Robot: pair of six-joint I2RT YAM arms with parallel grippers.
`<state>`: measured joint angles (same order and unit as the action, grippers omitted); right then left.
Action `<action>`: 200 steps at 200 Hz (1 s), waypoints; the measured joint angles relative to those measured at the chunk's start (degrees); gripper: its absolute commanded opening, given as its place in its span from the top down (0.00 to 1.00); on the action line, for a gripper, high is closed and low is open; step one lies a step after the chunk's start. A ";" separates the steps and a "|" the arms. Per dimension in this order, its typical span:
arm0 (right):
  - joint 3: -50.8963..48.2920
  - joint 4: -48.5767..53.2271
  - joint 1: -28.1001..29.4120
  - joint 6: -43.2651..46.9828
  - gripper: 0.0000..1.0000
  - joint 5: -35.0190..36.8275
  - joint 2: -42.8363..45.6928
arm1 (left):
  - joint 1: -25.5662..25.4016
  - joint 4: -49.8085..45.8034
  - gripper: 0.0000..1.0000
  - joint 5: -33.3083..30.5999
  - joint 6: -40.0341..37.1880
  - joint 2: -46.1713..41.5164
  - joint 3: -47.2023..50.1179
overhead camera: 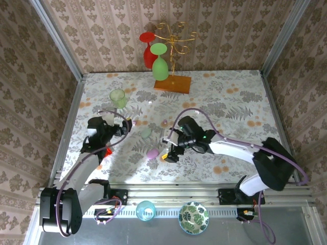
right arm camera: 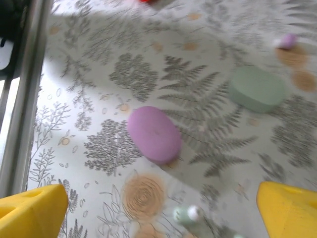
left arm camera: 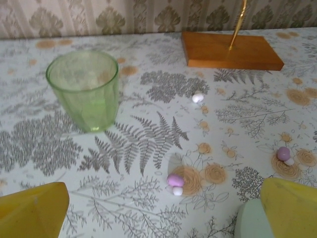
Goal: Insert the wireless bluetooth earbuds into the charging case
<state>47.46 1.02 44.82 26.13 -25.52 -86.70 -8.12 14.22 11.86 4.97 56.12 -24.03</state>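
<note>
left jaws spread, gripping nothing | right jaws spread too, purple case (right arm camera: pixel 154 134) just ahead of them | pinkish earbuds (left arm camera: pixel 175 180) lying loose on the tabletop (left arm camera: pixel 49 148) near the green case (right arm camera: pixel 257 89), green glass (left arm camera: pixel 84 89) further back

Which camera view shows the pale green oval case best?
The right wrist view: the pale green oval case lies whole and large there, though slightly blurred. The left wrist view catches one cut-off edge of the case at the bottom. The top external view shows it whole but very small.
</note>
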 measured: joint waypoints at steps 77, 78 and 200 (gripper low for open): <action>10.88 1.01 2.75 5.81 0.22 -2.27 -18.64 | 1.88 -5.31 0.00 0.63 4.20 -3.48 -0.04; 11.04 1.01 2.75 5.88 0.22 -2.25 -18.88 | 1.90 -5.35 0.00 0.66 4.26 -3.48 -0.04; 14.47 2.08 2.69 8.17 0.63 -2.36 -24.85 | 1.90 -5.46 0.00 1.49 5.16 -3.48 -0.04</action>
<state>61.93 3.09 47.51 34.30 -27.88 -111.55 -6.22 8.75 13.34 10.13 52.64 -24.08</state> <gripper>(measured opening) 0.415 0.999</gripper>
